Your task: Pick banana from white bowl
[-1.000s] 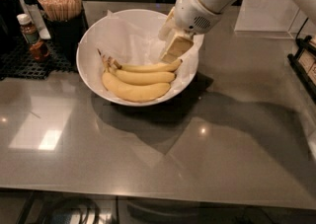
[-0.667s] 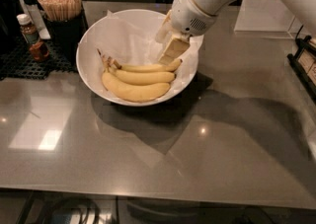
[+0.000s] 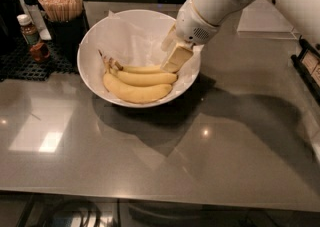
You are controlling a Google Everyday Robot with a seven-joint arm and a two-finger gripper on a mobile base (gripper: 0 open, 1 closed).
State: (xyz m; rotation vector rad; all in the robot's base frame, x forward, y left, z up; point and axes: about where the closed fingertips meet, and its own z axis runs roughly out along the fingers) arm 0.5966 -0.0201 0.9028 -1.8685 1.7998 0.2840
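The white bowl (image 3: 90, 51), lined with crinkled white paper, stands on the grey counter at upper centre. A joined bunch of three yellow bananas lies in its near half, stems pointing left. The banana (image 3: 141, 69) is the thin one on the far, inner-curve side of the bunch; two fatter bananas (image 3: 137, 92) lie in front of it. My gripper (image 3: 173, 61) reaches down into the bowl from the upper right. Its cream tip is at the right end of the bunch, touching or just above the banana's tip, which it hides.
A dark holder of wooden sticks (image 3: 61, 5) and a small sauce bottle (image 3: 28, 30) stand on a black mat left of the bowl. A white sheet (image 3: 262, 21) lies at the back right. A dark rack (image 3: 309, 66) is at the right edge.
My gripper has dropped a little lower into the bowl, closer to the right end of the bananas. The bananas and bowl have not moved.
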